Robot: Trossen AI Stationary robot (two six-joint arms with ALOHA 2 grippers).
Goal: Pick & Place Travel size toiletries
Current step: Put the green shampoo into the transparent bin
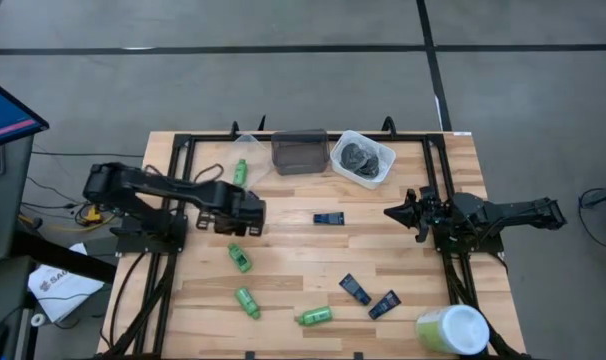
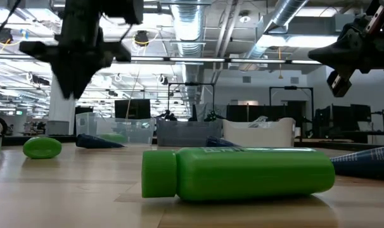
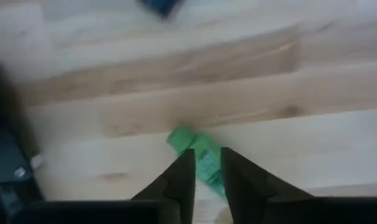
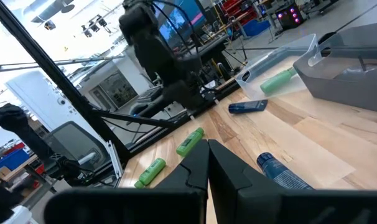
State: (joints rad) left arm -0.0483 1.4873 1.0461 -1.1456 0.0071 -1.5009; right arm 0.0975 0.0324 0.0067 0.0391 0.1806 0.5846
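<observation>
Only the left wrist view shows the left pincer (image 3: 206,171) slightly spread above a green bottle (image 3: 200,158); right pincer (image 4: 208,163) pressed together.

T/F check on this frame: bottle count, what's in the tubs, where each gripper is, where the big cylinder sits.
1. The white tub holds dark grey lumps. True.
2. The left gripper hangs over a green bottle. True.
3. The big cylinder lies in the dark tub. False: it lies at the table's near right corner.
4. The right gripper holds a blue sachet. False: shut, empty.
5. Five green bottles show. False: four.
</observation>
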